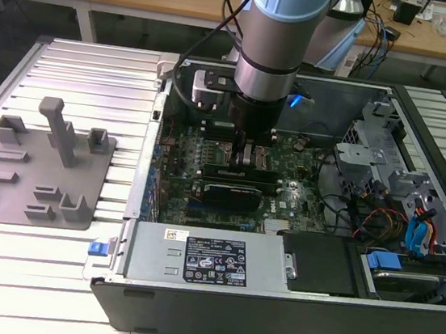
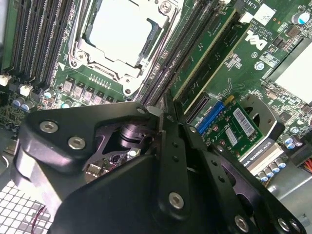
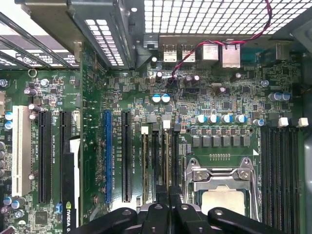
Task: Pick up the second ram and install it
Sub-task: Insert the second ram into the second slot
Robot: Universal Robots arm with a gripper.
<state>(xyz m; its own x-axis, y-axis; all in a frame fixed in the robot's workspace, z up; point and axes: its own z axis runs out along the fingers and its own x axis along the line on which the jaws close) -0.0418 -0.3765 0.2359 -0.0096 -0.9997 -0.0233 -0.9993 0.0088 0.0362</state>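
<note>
My gripper [image 1: 245, 155] reaches down into the open computer case [image 1: 269, 319], over the memory slots beside the CPU socket [image 3: 222, 187]. In both wrist views the fingers stand pressed together around a thin board edge. The second ram [image 3: 166, 161], a narrow green stick, stands on edge in a slot set off from the socket by an empty black one and runs under the gripper [image 3: 169, 207], which is shut on it. Another green stick [image 3: 145, 161] sits two slots further from the socket; its flat face [image 2: 204, 53] shows beside the gripper [image 2: 164, 111]. How deep the held stick sits in its slot is hidden.
A black shrouded card [image 1: 232, 191] lies across the board just in front of the gripper. A silver power supply [image 1: 204, 258] lines the front wall, with a drive cage and loose cables [image 1: 384, 179] at the exterior view's right. A grey parts fixture [image 1: 35, 168] rests outside the case.
</note>
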